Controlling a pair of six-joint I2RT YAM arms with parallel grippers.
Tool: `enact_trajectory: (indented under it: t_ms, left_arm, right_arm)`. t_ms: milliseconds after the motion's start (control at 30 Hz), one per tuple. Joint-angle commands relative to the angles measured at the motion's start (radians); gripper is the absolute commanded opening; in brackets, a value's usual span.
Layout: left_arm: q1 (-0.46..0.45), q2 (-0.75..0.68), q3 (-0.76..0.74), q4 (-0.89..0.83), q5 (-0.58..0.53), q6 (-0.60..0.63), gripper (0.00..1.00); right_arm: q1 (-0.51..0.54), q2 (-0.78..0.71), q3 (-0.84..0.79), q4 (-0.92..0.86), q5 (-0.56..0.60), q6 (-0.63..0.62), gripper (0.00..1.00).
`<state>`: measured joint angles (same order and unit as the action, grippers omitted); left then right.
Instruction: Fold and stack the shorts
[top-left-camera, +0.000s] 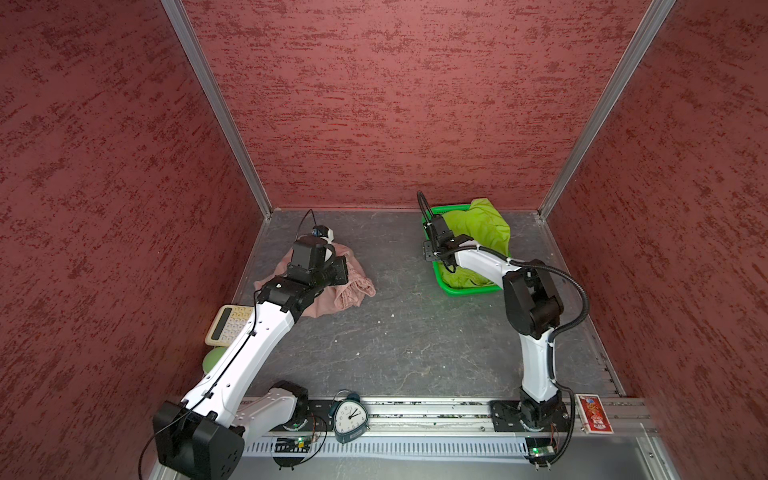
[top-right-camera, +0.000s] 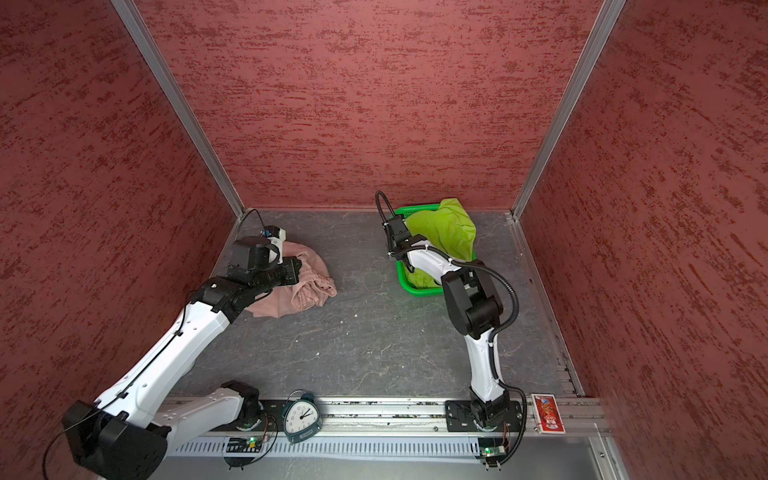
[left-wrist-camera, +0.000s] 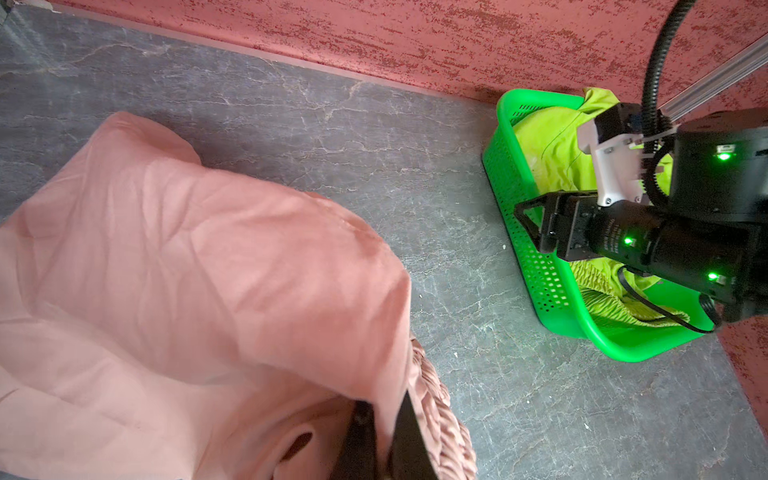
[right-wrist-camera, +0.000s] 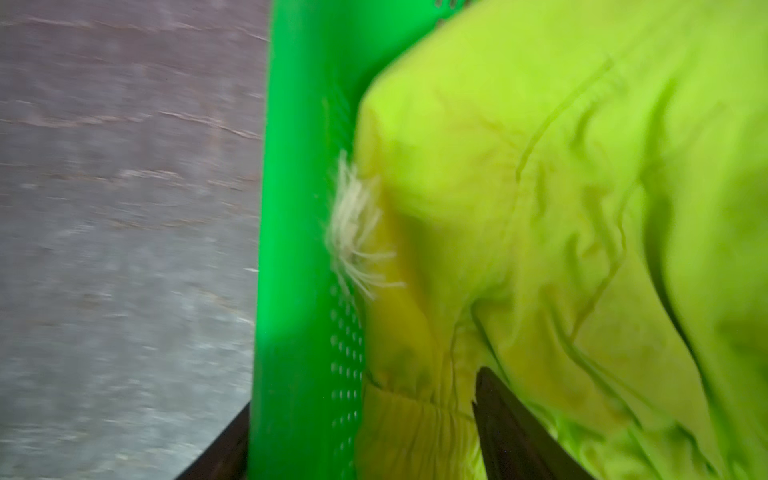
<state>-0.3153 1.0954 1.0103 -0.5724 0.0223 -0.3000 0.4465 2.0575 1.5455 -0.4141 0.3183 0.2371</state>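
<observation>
Filling the basket (top-left-camera: 465, 289), lime shorts (top-left-camera: 482, 226) spill over its rim; right jaws straddle its wall and waistband (right-wrist-camera: 415, 424), blurred, grip unclear. Left jaws pinch pink shorts (top-left-camera: 353, 286) well above the surface (top-left-camera: 415, 332).

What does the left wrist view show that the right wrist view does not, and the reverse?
Only the left wrist view: the pink shorts, pinched in the shut left gripper, and the red wall. Only the right wrist view: the frayed pale drawstring end, clearly. Both: the green basket, the lime green shorts in it, the right gripper open astride its wall, the dark table.
</observation>
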Motion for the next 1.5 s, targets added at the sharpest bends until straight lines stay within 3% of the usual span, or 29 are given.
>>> enact_trajectory:
  t_ms: [0,100,300,633,867,1133,1233,1367,1467]
  left_arm:
    - [-0.006,0.011,-0.013,0.043,0.018,-0.008,0.0]
    - [-0.013,0.018,-0.009,0.043,0.02,-0.007,0.0]
    - [-0.018,0.016,-0.003,0.03,0.015,-0.004,0.0]
    - [-0.021,-0.012,0.017,-0.022,0.009,0.016,0.0]
    - [-0.028,-0.006,0.016,-0.017,0.013,0.016,0.0]
    - [-0.042,0.004,0.049,-0.039,0.012,0.045,0.0]
    - [-0.044,-0.004,0.067,-0.045,0.009,0.059,0.0]
    - [-0.044,0.003,0.1,-0.058,0.011,0.1,0.01]
    - [-0.039,0.034,0.119,-0.067,-0.007,0.127,0.18]
  right_arm:
    - [-0.059,-0.074,-0.063,0.055,0.021,-0.001,0.65]
    - [-0.105,-0.094,-0.104,0.087,0.015,-0.008,0.54]
    - [-0.148,-0.076,-0.102,0.096,0.023,-0.003,0.45]
    - [-0.268,-0.056,-0.097,0.115,0.021,-0.019,0.45]
    - [-0.288,-0.058,-0.065,0.143,0.006,-0.014,0.45]
    - [-0.322,0.013,0.077,0.112,0.01,-0.059,0.6]
    - [-0.321,-0.019,0.094,0.118,-0.024,-0.092,0.72]
    - [-0.307,-0.192,-0.015,0.182,-0.226,-0.117,0.81]
    - [-0.271,-0.367,-0.172,0.236,-0.388,-0.149,0.84]
